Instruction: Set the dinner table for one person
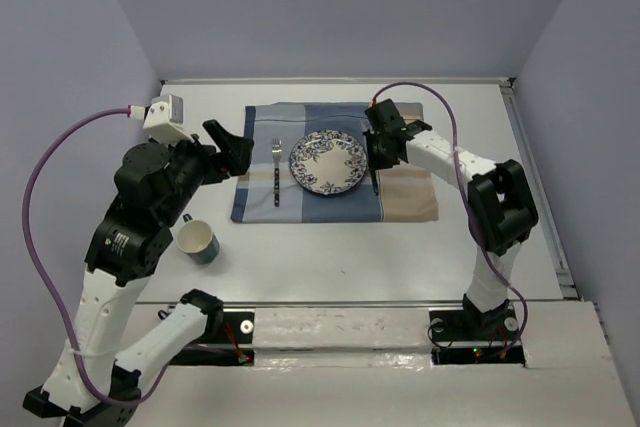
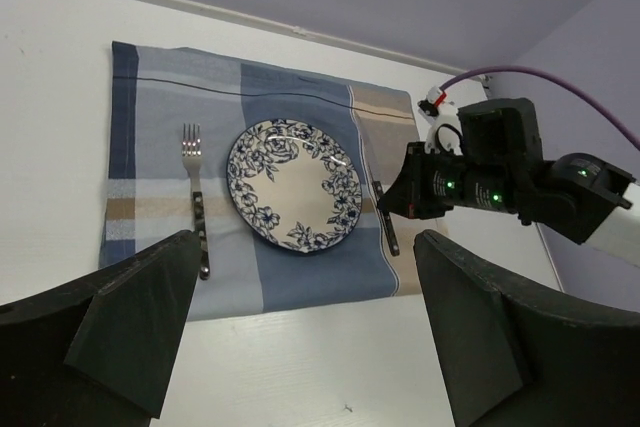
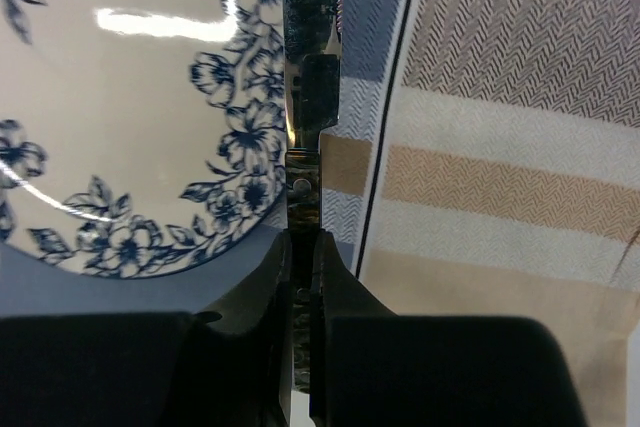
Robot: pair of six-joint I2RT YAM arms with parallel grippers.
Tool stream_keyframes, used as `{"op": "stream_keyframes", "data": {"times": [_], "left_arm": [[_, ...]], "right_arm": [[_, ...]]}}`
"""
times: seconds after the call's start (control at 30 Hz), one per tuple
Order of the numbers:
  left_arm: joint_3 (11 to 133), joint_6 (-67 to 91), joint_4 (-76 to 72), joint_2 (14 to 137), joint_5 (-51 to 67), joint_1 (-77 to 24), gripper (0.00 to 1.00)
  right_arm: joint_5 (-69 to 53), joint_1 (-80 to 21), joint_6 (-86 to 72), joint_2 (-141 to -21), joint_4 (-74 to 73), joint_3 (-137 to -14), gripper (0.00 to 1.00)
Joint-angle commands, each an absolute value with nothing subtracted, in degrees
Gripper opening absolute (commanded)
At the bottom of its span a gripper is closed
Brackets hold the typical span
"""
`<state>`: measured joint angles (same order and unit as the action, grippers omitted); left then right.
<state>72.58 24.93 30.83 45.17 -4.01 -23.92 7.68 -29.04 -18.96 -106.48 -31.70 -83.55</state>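
Step in hand: placing the knife (image 3: pixel 310 87) to the right of the plate (image 1: pixel 328 163). The right gripper (image 3: pixel 302 247) is clamped on the knife handle, one finger pressed against each side. The blade runs away from it toward the far side, close along the plate's right rim. The knife does not yet rest on the mat (image 1: pixel 410 197) but hangs just above it. For a clean placement, keep the knife parallel to the plate's side and clear of the rim — in the wrist view the blade appears to graze or overlap it. Lower until the handle lies flat on the cloth, then part the fingers and lift straight up without dragging. Surroundings, nearest first: the dinner table (image 1: pixel 330 257) spreads beyond the arm bases, and a mug (image 1: pixel 198 242) stands on it at the near left, off the mat and well apart from the plate. Beyond the mug, the left gripper (image 1: pixel 235 150) hangs at the mat's left edge with its fingers spread wide and nothing between them. The fork (image 1: pixel 276 172) lies on the mat just left of the plate, tines toward the far side. The plate rim is the only obstacle near the knife — the left arm and the mug are well away from it.
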Motion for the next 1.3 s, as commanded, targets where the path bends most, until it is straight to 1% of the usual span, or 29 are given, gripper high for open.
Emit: {"op": "stream_keyframes", "data": {"times": [0.0,0.3,0.6,0.63,0.73,0.77,0.83,0.93,1.07,1.1,1.13,1.17,1.2,1.27], "left_arm": [[71.11,24.52,27.77,44.56,-3.16,-23.82,0.99],[69.26,25.58,26.63,45.7,-2.2,-23.82,0.99],[70.05,24.96,26.98,47.2,-1.49,-23.82,0.99],[70.14,24.87,27.33,47.2,-1.67,-23.82,0.99],[70.57,24.7,27.77,47.29,-2.28,-23.82,0.99],[71.19,24.44,28.21,47.37,-2.63,-23.82,0.99],[73.2,24.08,29.43,47.81,-3.34,-23.82,0.99],[76.54,23.56,31.72,48.34,-5.36,-23.82,0.99],[85.59,23.12,37.86,50.09,-9.75,-23.82,0.99],[87.52,23.2,39.1,50.71,-11.41,-23.82,0.99],[89.37,23.12,40.33,51.32,-12.03,-23.82,0.99],[93.21,23.2,42.6,52.46,-12.56,-23.82,0.99],[95.25,23.55,43.84,52.91,-13.61,-23.73,0.99],[100.53,24.34,47.36,53.87,-15.11,-23.82,0.99]], "right_arm": [[8.52,-26.64,-19.25,-108.8,-33.22,-86.84,0.0],[9.84,-25.49,-21.88,-112.32,-33.84,-85.78,0.0],[11.68,-24.96,-24.17,-115.66,-33.93,-87.28,0.0],[11.95,-24.96,-24.26,-115.58,-33.84,-87.01,0.15],[12.13,-24.96,-24.43,-113.57,-33.93,-86.75,0.49],[11.61,-24.96,-24.09,-112.77,-33.93,-86.92,0.66],[8.81,-24.96,-23.21,-109.97,-34.28,-87.27,0.76],[4.4,-25.74,-23.55,-104.09,-34.19,-87.36,0.78],[-1.65,-33.11,-26.27,-99.32,-31.56,-88.68,0.8],[-3.5,-38.01,-27.58,-99.4,-29.81,-89.29,0.8],[-4.3,-40.49,-28.29,-99.84,-28.84,-91.47,0.8],[-5.44,-42.95,-29.26,-101.84,-28.05,-92.89,0.81],[-7.45,-47.5,-30.57,-103.17,-26.38,-94.55,0.81],[-7.21,-53.05,-31.46,-107.82,-24.53,-100.0,0.83]]}}
